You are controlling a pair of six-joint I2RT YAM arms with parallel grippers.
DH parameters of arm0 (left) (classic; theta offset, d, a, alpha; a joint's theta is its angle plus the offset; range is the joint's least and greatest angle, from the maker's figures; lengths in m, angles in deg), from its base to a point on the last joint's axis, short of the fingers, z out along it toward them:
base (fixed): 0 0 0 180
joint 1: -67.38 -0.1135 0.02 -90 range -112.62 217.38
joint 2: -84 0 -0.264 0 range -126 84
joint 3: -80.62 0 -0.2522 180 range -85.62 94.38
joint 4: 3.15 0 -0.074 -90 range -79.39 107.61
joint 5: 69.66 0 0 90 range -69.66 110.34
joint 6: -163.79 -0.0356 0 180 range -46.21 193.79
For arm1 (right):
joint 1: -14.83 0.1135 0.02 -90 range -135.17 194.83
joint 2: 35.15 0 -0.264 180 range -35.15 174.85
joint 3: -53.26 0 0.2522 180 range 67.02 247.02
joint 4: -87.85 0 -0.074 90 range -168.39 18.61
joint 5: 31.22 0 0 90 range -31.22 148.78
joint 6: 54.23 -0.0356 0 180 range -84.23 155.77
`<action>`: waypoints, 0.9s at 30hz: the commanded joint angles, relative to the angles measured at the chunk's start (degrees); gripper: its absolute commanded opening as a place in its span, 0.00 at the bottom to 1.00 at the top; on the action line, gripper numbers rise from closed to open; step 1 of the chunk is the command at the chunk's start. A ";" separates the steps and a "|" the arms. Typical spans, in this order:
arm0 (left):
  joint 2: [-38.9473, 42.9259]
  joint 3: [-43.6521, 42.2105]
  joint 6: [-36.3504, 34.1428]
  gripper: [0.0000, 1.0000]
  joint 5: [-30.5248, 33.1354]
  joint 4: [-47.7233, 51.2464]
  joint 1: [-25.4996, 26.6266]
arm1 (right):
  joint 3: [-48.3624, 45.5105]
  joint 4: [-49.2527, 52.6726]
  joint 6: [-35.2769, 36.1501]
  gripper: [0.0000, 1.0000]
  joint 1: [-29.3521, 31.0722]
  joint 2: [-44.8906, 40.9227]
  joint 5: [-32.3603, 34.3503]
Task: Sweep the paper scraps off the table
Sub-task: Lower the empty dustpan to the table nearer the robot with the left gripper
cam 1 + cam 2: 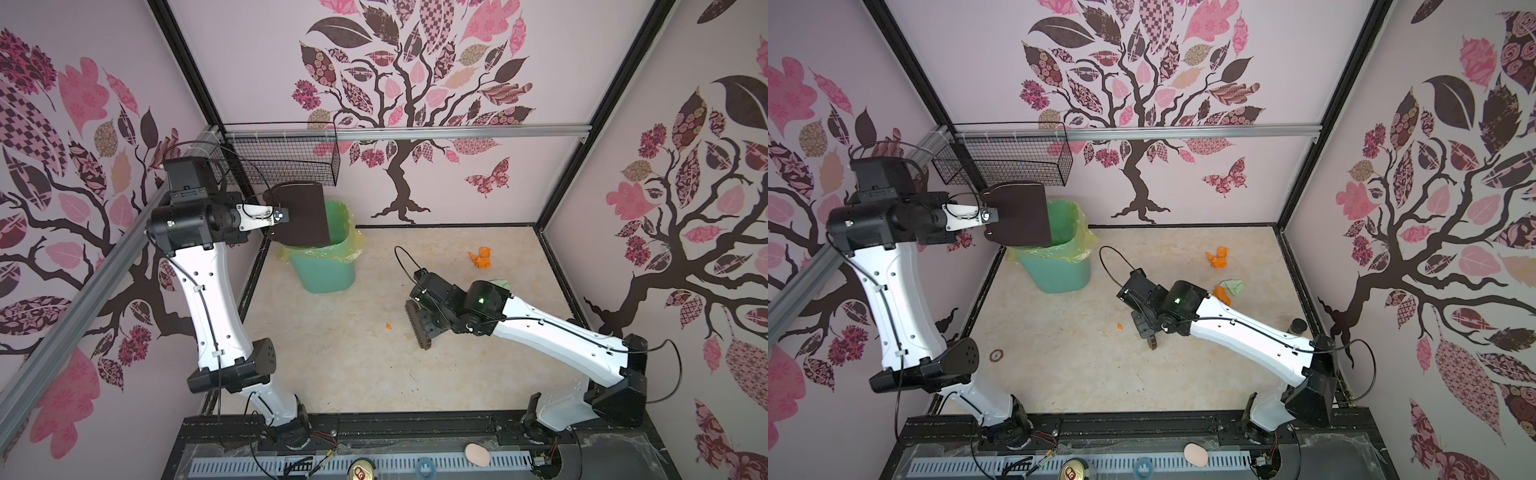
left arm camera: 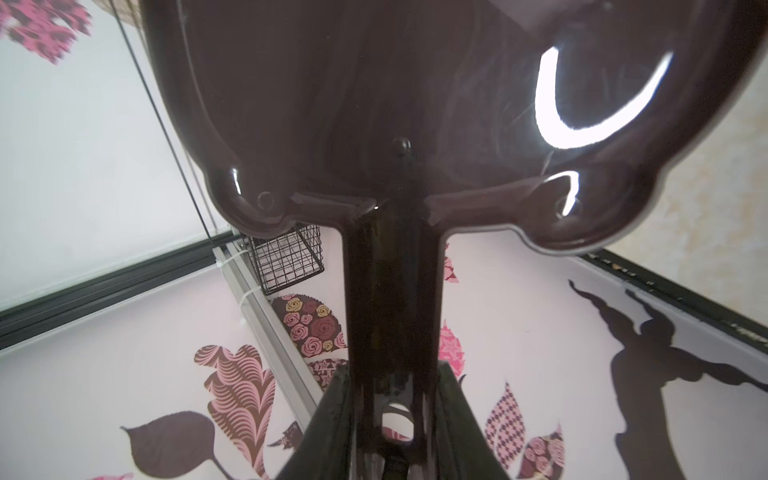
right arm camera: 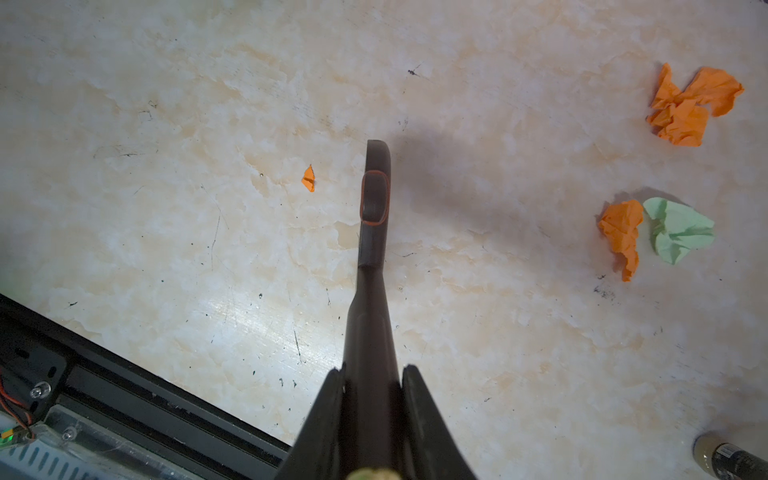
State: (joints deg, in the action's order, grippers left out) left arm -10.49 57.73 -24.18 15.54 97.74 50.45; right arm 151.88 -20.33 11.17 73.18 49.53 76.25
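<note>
Gripping the dustpan point(image 1: 301, 214) by its handle, my left gripper point(image 2: 390, 370) holds it tipped over the green bin point(image 1: 328, 272) in the table's far left corner (below the wire basket point(image 1: 282, 162)). My right gripper point(image 3: 372, 370) is clamped on the brush point(image 1: 417, 328), low over the beige marbled table point(image 1: 332, 365). The paper scraps point(image 1: 480, 258) lie on that surface: an orange cluster far right, an orange and mint pair point(image 1: 1233, 286) beside my right arm, and a tiny orange scrap point(image 3: 308, 178) near the brush. Tree-patterned walls point(image 1: 399, 83) close in three sides
</note>
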 commanded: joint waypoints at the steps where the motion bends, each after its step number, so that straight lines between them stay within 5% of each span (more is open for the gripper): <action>1: 5.80 -6.58 1.92 0.00 -11.74 13.54 -2.04 | 2.38 0.90 -0.76 0.00 -0.23 -2.64 2.10; 11: 38.69 -73.08 0.58 0.00 -12.36 -3.58 -2.40 | 12.10 4.82 -1.49 0.00 -5.83 -3.05 -1.60; 18: 37.46 -84.59 -0.08 0.00 -13.00 -11.30 -6.79 | 15.86 -2.92 -2.54 0.00 -9.66 4.45 -22.96; 27: 37.89 -101.51 -1.81 0.00 -18.28 -32.33 -11.44 | 9.34 -17.82 -7.88 0.00 -12.26 14.00 -39.23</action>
State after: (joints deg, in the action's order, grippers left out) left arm 26.62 -38.40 -25.43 0.75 75.14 39.32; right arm 162.10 -31.36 5.90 62.53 61.77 44.91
